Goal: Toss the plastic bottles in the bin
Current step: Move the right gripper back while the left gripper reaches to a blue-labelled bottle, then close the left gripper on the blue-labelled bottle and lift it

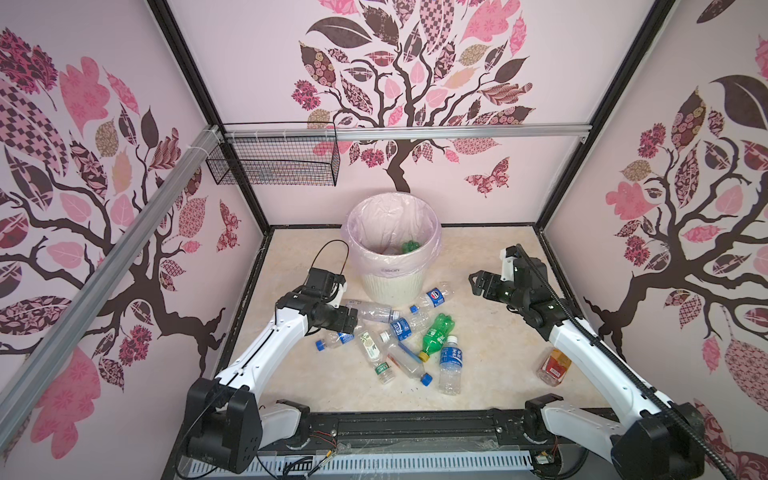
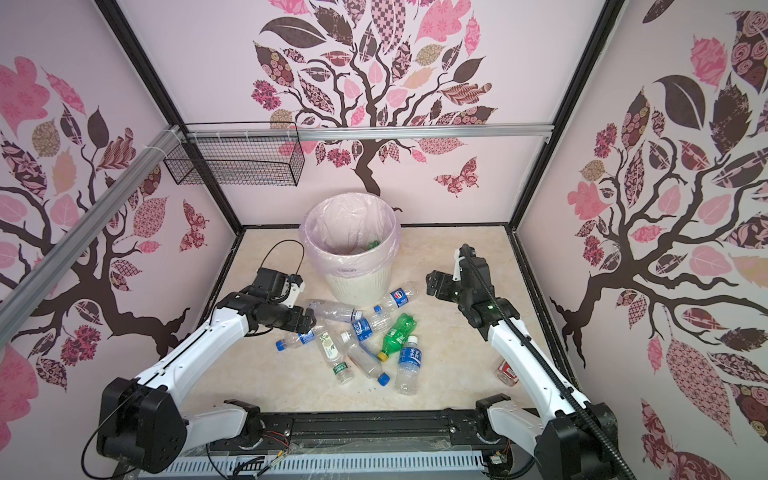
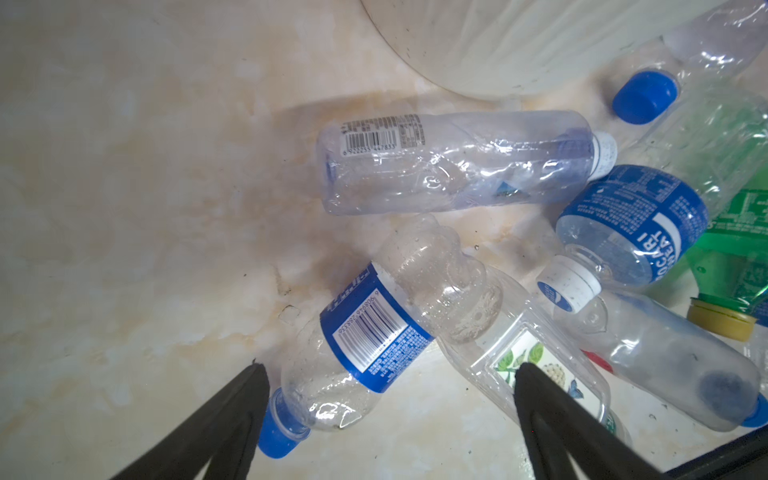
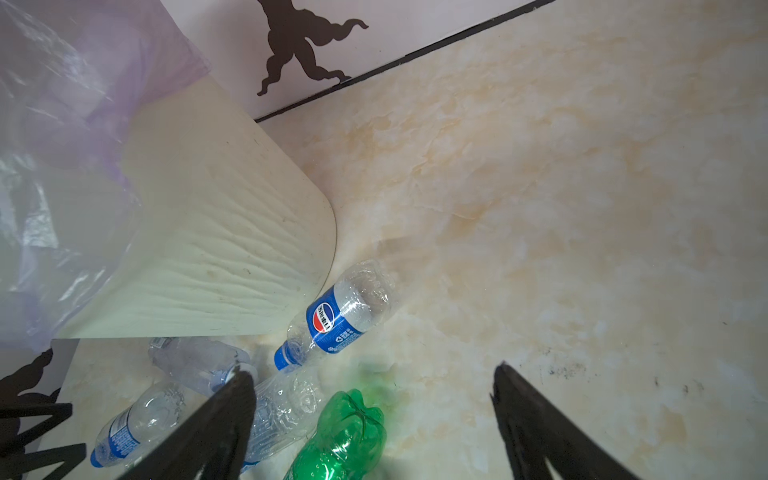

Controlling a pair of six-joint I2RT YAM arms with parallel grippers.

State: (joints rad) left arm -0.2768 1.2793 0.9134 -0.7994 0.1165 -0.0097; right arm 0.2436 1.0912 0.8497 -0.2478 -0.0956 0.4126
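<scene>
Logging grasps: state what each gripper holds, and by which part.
Nothing is held. The left gripper hangs open over a blue-labelled bottle; the right gripper is open and empty.

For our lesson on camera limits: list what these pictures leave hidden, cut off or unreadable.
Bin contents: both top views, its wall hides all but a green bottle.
Red-labelled bottle: top view, right arm covers part.
Wire basket contents: top views, mesh, too small.
</scene>
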